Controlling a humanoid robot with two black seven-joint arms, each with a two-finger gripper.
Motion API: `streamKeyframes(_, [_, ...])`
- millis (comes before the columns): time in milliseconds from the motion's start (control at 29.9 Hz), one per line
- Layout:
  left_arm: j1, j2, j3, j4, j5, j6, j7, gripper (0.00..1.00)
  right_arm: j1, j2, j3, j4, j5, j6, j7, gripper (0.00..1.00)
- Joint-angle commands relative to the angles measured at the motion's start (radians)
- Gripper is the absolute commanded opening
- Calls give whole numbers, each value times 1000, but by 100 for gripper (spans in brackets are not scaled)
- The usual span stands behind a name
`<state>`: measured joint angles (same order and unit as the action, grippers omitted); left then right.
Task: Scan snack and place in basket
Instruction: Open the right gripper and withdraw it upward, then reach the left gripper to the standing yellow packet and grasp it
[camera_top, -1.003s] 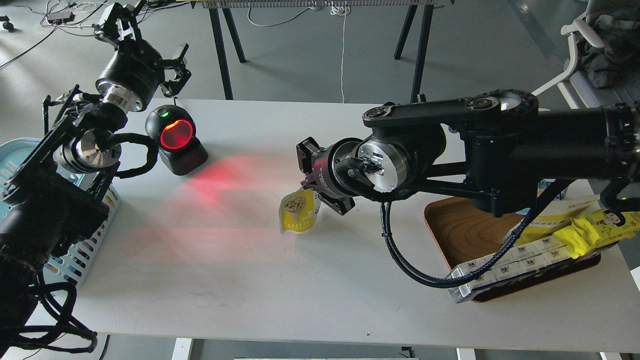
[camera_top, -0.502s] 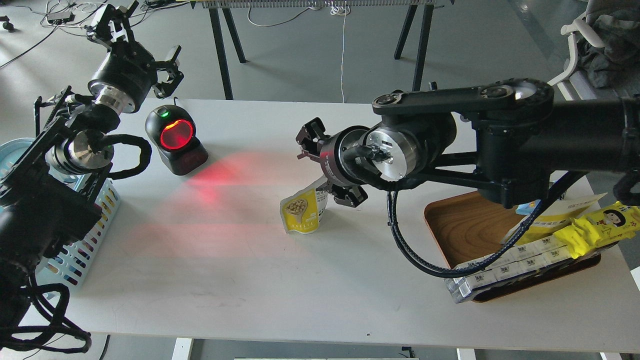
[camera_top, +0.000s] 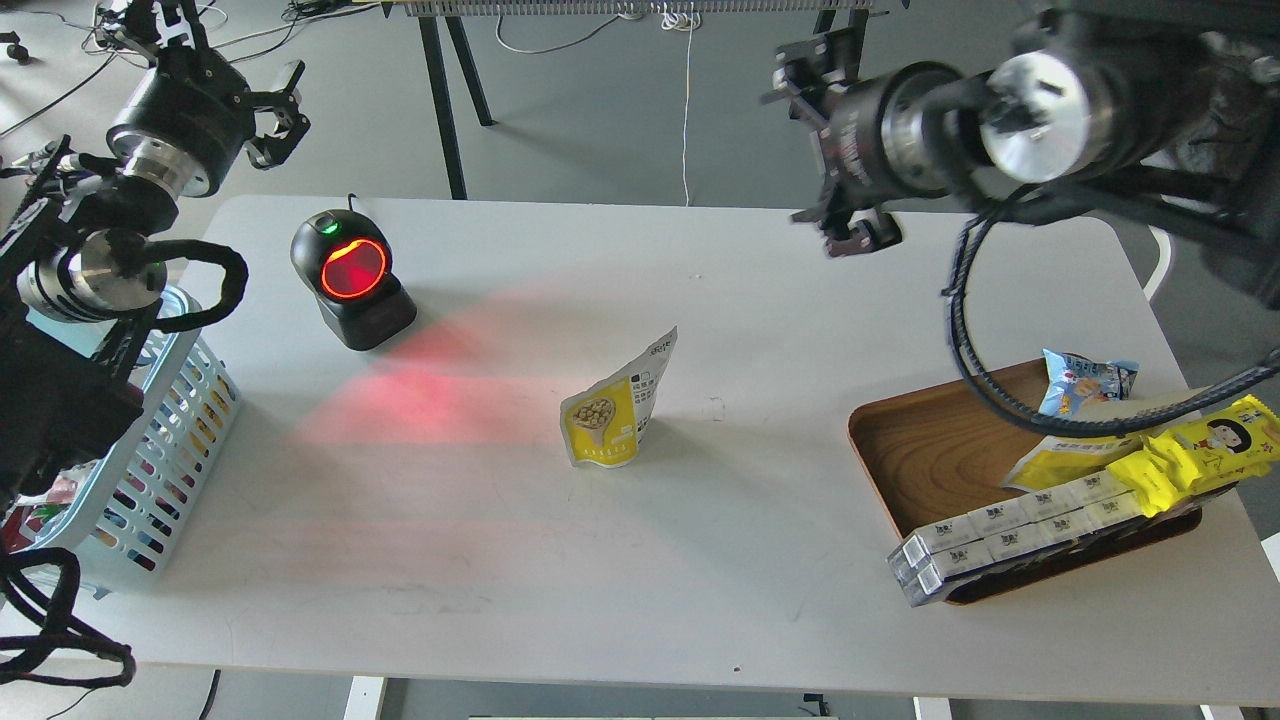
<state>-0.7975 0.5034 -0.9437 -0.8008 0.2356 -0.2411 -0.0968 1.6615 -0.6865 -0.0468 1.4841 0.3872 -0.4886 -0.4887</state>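
The snack (camera_top: 612, 412) is a small pouch with a yellow lower half and a white top. It stands upright on its own at the middle of the white table, free of both grippers. My right gripper (camera_top: 815, 150) is open and empty, raised high above the table's far right, well away from the pouch. My left gripper (camera_top: 222, 58) is open and empty, up at the far left beyond the table's edge. The light blue basket (camera_top: 175, 420) sits at the table's left edge, partly hidden by my left arm.
A black barcode scanner (camera_top: 350, 278) with a glowing red window stands at the back left and throws red light on the table. A brown wooden tray (camera_top: 925, 450) at the right holds bright yellow packs, a white carton row and a blue pack.
My right gripper opened, let go of the pouch and rose up and to the right, away from it. The pouch stays standing on the table. My left arm drew back to the left.
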Motion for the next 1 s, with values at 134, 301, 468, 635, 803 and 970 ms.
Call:
streamKeyframes(134, [-92, 283, 190, -193, 10, 0, 6, 100, -204, -208, 188, -126, -48, 157, 0, 100])
streamKeyframes(301, [-111, 521, 246, -438, 112, 0, 6, 100, -339, -252, 295, -215, -45, 347, 0, 100])
streamKeyframes(468, [-108, 750, 247, -704, 214, -17, 5, 100, -443, -252, 373, -309, -36, 478, 0, 100])
streamKeyframes(635, [-115, 883, 246, -820, 221, -130, 5, 100, -568, -246, 420, -360, -31, 587, 0, 100])
streamKeyframes(803, [-157, 911, 244, -850, 306, -195, -1, 100, -600, -246, 421, -372, -36, 598, 0, 100])
streamKeyframes(970, [-157, 882, 247, -882, 482, -195, -8, 100, -601, -234, 426, -458, -39, 599, 0, 100])
